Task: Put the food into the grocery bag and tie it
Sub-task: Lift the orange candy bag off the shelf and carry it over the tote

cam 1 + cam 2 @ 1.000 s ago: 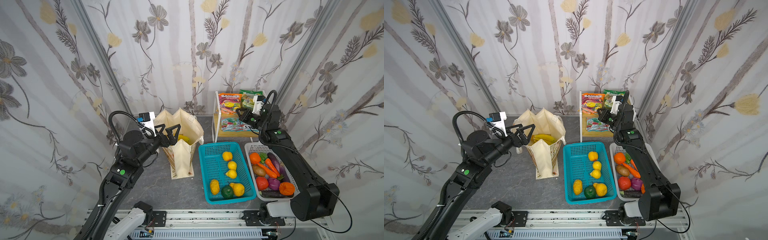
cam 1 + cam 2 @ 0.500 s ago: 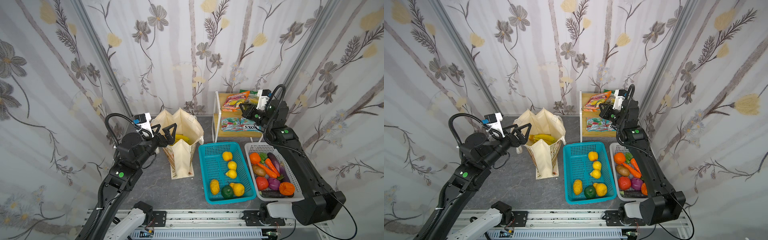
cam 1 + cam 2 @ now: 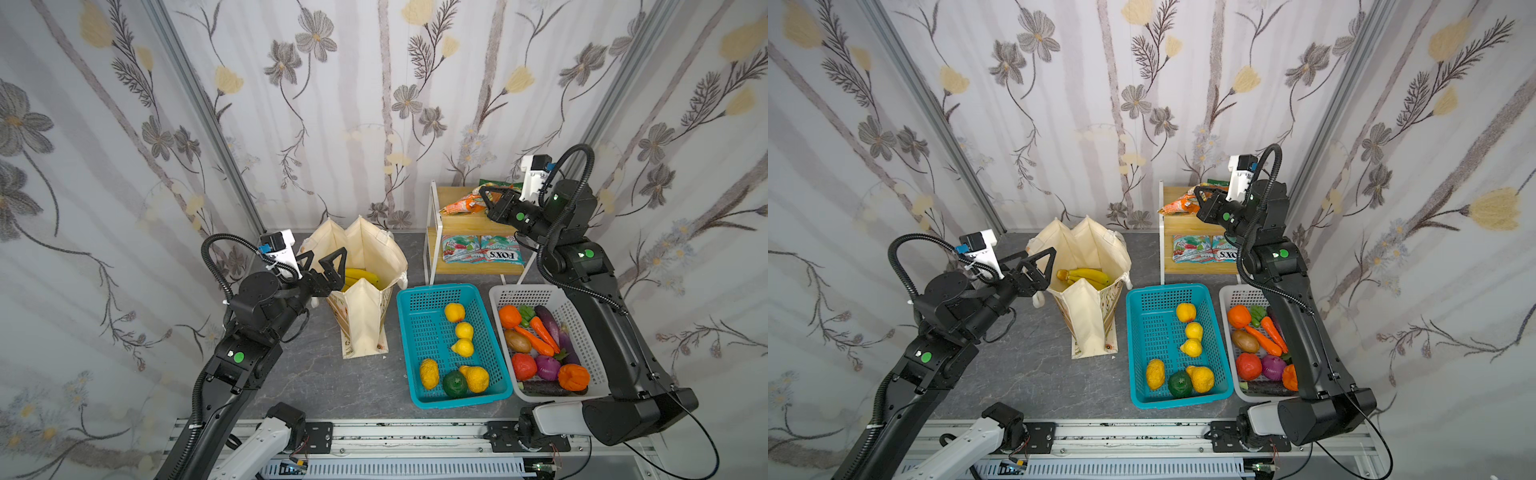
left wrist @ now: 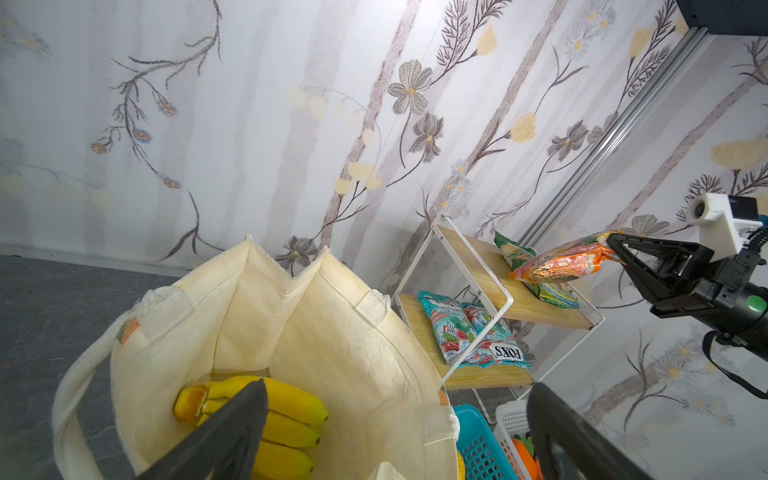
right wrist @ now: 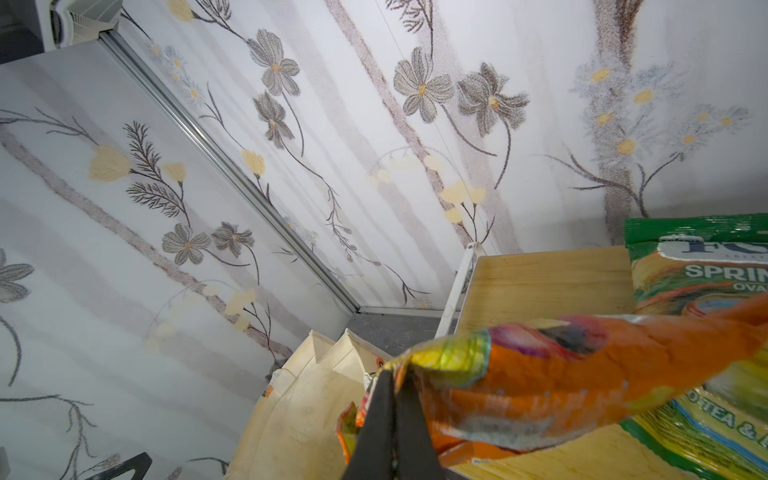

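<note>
The orange-red candy packet [image 3: 462, 203] is seen pinched at one edge by the right end effector [image 3: 484, 196] and raised over the wooden shelf [image 3: 469, 222] at the upper right of a top view. The banana bunch [image 3: 360, 276] is already lodged in the grocery bag [image 3: 365, 328] at centre left, by whose rim the left end effector [image 3: 325, 254] is held spread and empty. The green candy packet [image 5: 698, 270], barely shown from above, is seen plainly in the right wrist view, lying on the shelf. The lemon [image 3: 462, 347] lies in the teal basket [image 3: 415, 293]; tying is judged undone.
</note>
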You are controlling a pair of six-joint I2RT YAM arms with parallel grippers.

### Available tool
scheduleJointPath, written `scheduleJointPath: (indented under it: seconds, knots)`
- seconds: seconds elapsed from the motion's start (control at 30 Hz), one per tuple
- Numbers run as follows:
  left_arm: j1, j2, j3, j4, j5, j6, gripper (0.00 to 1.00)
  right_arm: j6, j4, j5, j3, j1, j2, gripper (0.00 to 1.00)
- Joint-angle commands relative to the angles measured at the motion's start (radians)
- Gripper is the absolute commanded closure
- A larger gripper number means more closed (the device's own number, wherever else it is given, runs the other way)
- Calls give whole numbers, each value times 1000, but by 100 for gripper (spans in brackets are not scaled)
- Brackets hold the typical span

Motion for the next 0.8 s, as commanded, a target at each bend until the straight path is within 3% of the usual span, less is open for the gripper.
scheduleJointPath:
  seconds: [0.0, 0.47, 0.6, 0.77]
  knots:
    - [3, -3, -7, 32, -33, -12, 0, -47, -16, 27, 52, 33, -2, 100]
    - [18, -15, -27, 29, -53, -57, 0, -81, -49, 136, 128, 317, -14, 100]
    - [76, -24, -12, -4, -35, -65, 0, -77, -35, 139, 137, 412, 42, 100]
    - [225, 0, -36, -33, 57, -109, 0, -77, -34, 137, 188, 501, 155, 100]
